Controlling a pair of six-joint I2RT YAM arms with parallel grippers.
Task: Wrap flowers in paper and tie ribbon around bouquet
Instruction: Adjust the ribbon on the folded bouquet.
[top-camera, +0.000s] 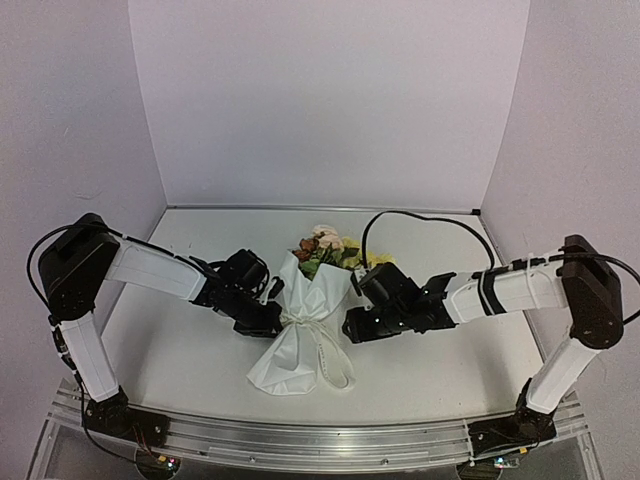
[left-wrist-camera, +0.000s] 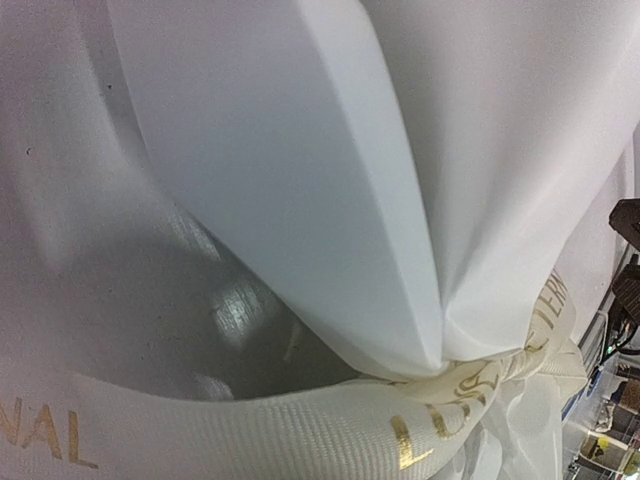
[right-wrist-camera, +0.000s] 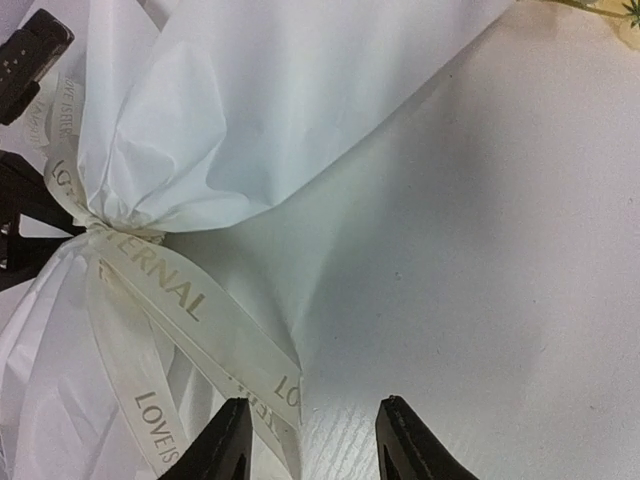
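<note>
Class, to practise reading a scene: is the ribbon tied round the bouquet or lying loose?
Tied. The ribbon cinches the paper into a pinched waist, its tails trailing below.

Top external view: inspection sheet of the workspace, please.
Surface: white table.
Job's things: bouquet lying on it; paper cinched at the waist by the tied ribbon; flowers at the far end.
Clutter: nothing seen.
Hands: left hand shut, at the waist; right hand open, empty, beside a ribbon tail.
Cables: black cable loops at far right.
Surroundings: white walls; metal rail at near edge.
</note>
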